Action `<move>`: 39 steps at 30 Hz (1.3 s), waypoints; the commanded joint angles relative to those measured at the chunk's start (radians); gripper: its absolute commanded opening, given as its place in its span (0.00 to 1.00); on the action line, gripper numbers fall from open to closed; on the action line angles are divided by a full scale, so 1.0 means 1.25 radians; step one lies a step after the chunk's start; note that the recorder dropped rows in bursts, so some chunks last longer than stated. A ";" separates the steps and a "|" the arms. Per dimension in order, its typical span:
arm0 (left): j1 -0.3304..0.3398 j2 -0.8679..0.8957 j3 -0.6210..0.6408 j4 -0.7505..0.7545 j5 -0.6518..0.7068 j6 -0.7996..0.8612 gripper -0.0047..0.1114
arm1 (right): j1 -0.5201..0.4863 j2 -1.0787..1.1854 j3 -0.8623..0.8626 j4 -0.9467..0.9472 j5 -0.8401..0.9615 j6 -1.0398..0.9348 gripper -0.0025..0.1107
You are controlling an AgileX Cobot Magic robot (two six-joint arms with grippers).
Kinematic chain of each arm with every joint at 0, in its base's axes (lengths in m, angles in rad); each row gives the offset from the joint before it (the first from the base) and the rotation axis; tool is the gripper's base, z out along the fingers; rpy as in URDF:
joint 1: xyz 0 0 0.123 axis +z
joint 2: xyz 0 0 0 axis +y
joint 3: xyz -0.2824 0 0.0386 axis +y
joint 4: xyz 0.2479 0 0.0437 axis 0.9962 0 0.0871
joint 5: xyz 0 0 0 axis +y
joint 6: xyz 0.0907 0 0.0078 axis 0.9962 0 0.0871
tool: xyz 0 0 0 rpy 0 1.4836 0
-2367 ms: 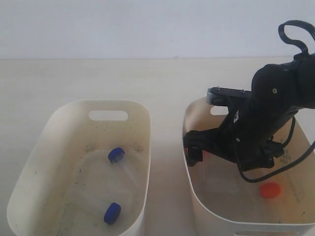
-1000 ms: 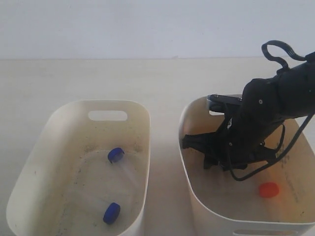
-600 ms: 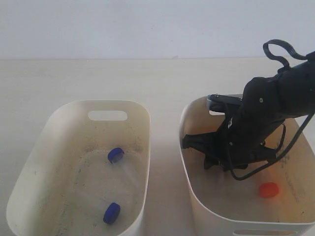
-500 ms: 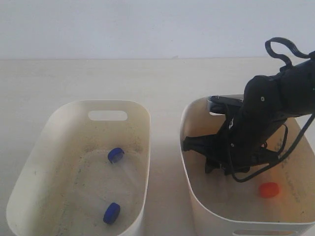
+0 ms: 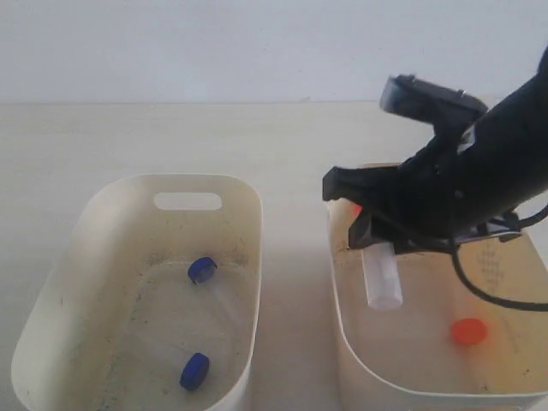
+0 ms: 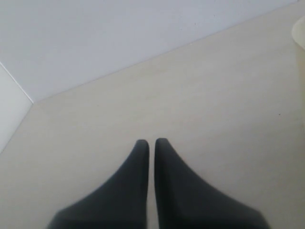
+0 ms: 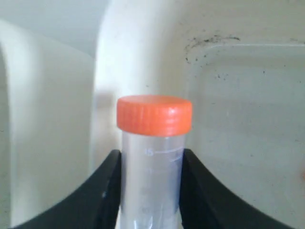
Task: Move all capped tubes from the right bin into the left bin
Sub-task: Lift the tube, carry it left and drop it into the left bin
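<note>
Right now, right gripper [image 5: 380, 241] is clamped on the held tube [image 5: 383, 278], one finger on each side of the clear body. In the wrist view the orange cap sits just past the fingertips [image 7: 112, 157]. In the exterior view the tube hangs nearly upright, clear end down. Only a sliver of its cap shows at the top, under the arm.

Held tube is up over the right bin [image 5: 344, 338], clear of the bin floor. It is on the side nearest the left bin [image 5: 111, 224]. Whether its lower end is below the rim, cannot tell.

Loose orange tube [image 5: 469, 331] lies on the right bin floor, well apart from the held one; only its cap is plain to see.

Blue tubes, two, lie on the speckled floor of the left bin, apart from each other: one [image 5: 202, 270] toward the handle end, one [image 5: 195, 371] toward the near end.

Left gripper [image 6: 151, 143] has its fingers drawn together with a hairline gap and nothing between them. It sits over bare table [image 6: 228, 95] and does not show in the exterior view.
</note>
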 commanded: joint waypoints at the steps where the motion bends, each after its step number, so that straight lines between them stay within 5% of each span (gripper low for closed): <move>1: -0.004 0.000 -0.003 -0.002 -0.002 -0.008 0.08 | 0.001 -0.130 -0.004 0.012 -0.023 -0.012 0.02; 12: -0.004 0.000 -0.003 -0.002 -0.002 -0.008 0.08 | 0.022 -0.166 -0.004 0.546 -0.058 -0.588 0.02; 25: -0.004 0.000 -0.003 -0.002 -0.002 -0.008 0.08 | 0.188 0.050 -0.094 0.561 -0.134 -0.693 0.02; 34: -0.004 0.000 -0.003 -0.002 -0.002 -0.008 0.08 | 0.188 0.139 -0.161 0.561 -0.126 -0.692 0.46; 36: -0.004 0.000 -0.003 -0.002 -0.002 -0.008 0.08 | 0.188 0.139 -0.170 0.561 -0.125 -0.692 0.35; 39: -0.004 0.000 -0.003 -0.002 -0.002 -0.008 0.08 | 0.188 0.139 -0.188 0.546 -0.122 -0.699 0.01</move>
